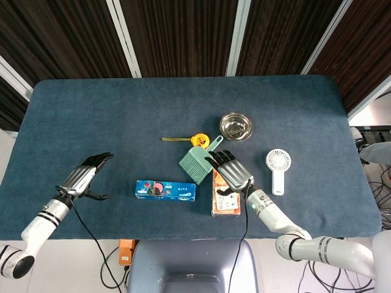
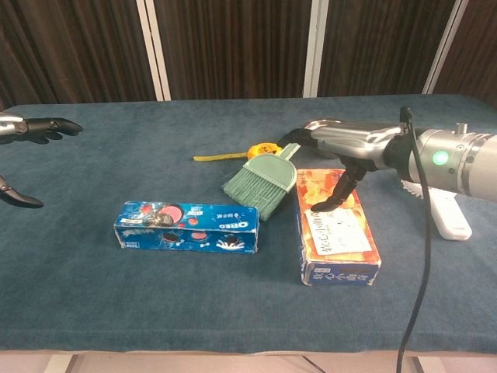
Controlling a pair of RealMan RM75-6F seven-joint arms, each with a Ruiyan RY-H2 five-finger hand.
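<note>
right robot hand [image 2: 342, 151] over orange box [image 2: 335, 227], thumb seemingly touching it.

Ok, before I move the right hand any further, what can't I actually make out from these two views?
- Orange snack box: head view, the right hand covers its top; whether the thumb touches it is unclear even in the chest view.
- Green plastic brush: chest view, the handle end is hidden behind the fingers.
- White handheld fan: chest view, the forearm hides most of it.
- Left hand: chest view, cut off by the left edge.
</note>
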